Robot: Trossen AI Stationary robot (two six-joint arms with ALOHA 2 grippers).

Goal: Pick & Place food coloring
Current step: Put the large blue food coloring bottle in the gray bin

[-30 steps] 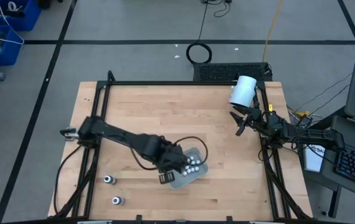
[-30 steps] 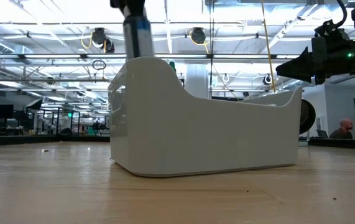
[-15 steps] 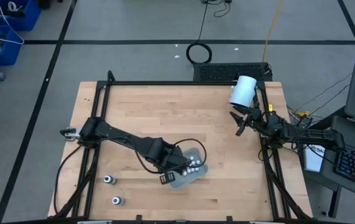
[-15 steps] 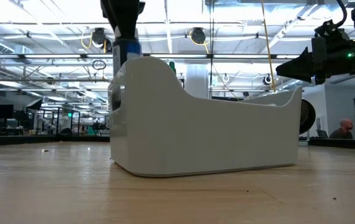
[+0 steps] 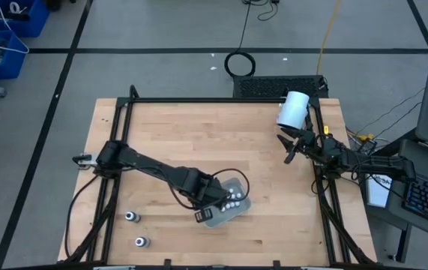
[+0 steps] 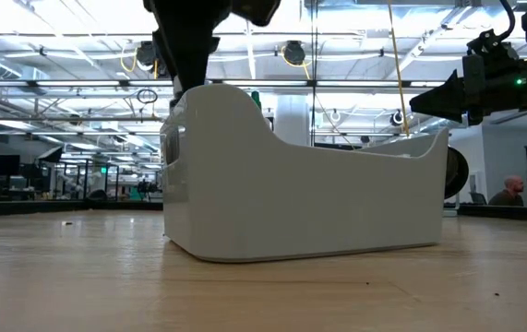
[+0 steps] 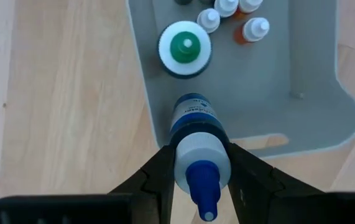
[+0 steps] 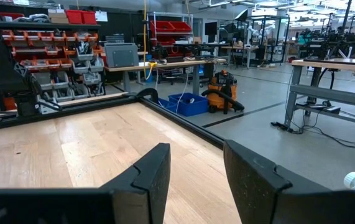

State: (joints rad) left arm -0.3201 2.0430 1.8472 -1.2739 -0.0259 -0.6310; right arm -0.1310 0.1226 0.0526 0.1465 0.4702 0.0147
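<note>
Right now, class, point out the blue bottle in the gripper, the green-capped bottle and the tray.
blue bottle (image 7: pixel 200 163), left wrist view, its pale shoulder.
green-capped bottle (image 7: pixel 184 45), left wrist view, its top.
tray (image 7: pixel 301 74), left wrist view, bare floor.

Bottles (image 7: pixel 228 6) in tray (image 7: pixel 311 93)

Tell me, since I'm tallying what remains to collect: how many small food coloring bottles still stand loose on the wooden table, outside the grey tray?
2: one dark-bodied, pale-topped bottle near the table's front left, and a second bottle just beyond it toward the front edge. Others could be hidden under the left arm.
</note>
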